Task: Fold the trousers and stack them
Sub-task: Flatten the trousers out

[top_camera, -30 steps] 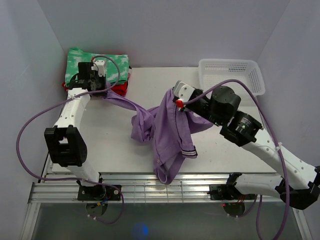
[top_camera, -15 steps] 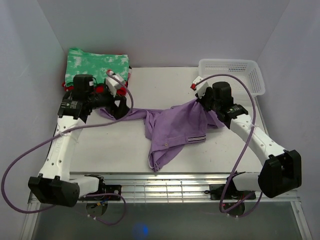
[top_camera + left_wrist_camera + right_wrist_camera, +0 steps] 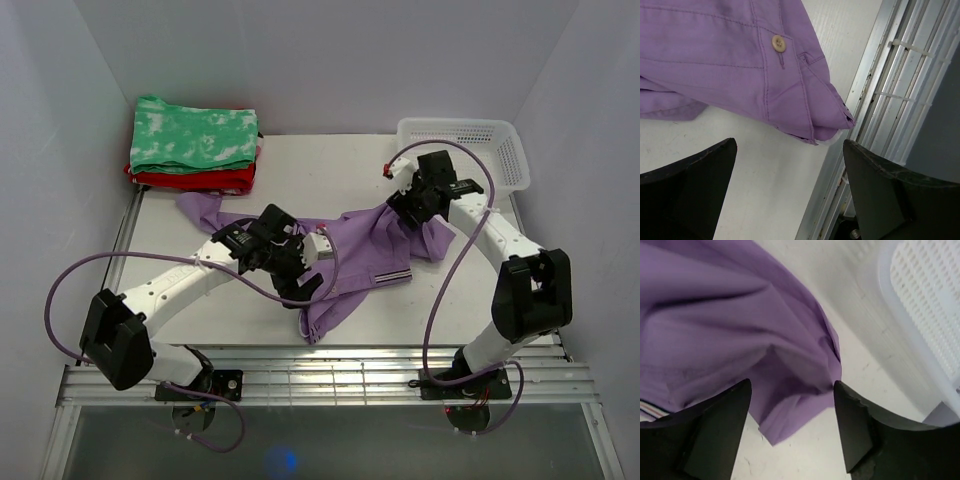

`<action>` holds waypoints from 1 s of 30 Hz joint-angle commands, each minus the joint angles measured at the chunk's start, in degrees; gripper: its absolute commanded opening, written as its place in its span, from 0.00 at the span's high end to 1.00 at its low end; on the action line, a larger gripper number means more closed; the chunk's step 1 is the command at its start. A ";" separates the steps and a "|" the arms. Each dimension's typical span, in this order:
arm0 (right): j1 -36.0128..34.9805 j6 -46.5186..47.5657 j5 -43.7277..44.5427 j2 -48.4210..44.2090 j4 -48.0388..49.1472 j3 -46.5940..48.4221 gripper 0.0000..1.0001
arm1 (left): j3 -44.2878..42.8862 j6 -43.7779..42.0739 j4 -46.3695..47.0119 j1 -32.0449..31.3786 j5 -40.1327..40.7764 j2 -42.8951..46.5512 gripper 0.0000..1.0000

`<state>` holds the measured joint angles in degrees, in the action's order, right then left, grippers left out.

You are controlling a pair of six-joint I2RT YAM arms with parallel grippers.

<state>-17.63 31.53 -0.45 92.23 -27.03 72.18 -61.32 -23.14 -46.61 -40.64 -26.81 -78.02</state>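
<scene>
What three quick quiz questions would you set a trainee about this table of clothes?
1. True or false: the lavender trousers are neatly folded.
2. Fill in: the white basket stands at the far ___ corner of the table.
3. What lies on top of the red folded garment? A: the white basket. B: a green-and-white folded garment. C: the lavender trousers.

Key: 1 false, they lie rumpled and unfolded across the table. 2 right. 3 B.
</scene>
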 commanded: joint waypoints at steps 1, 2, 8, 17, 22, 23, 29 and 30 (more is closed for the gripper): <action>2.16 3.53 0.45 -5.91 -8.65 2.79 0.26 | 1.20 2.56 0.56 0.13 2.64 1.99 0.02; 2.42 4.06 -1.03 -8.00 -10.92 2.61 0.18 | 1.55 3.00 0.21 0.13 2.20 2.08 0.02; 2.42 2.75 -13.33 -13.20 -24.82 2.10 0.18 | 3.92 7.13 0.46 -0.84 1.15 0.77 0.02; -0.56 5.65 -15.91 -24.55 -17.28 -11.88 0.19 | 7.70 13.99 6.87 -6.29 2.90 -0.99 0.02; -0.57 0.83 -16.68 -24.46 -18.50 -12.15 0.21 | 6.22 17.41 11.89 -8.49 10.19 -8.63 0.07; -0.57 -0.23 -17.39 -25.24 -19.11 -12.33 0.22 | 5.26 17.51 12.33 -8.49 11.85 -10.12 0.13; 0.39 -9.46 -19.59 -29.56 -18.59 -13.91 0.22 | -6.87 17.86 10.93 -8.40 5.82 -14.89 0.90; 0.84 -10.60 -19.50 -29.56 -18.94 -13.39 0.22 | -8.10 18.65 11.27 -8.31 2.76 -14.19 0.98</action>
<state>-17.85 27.20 -17.98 64.51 -46.61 58.19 -63.00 -5.54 -38.20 -48.86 -17.89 -96.33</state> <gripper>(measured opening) 0.780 0.132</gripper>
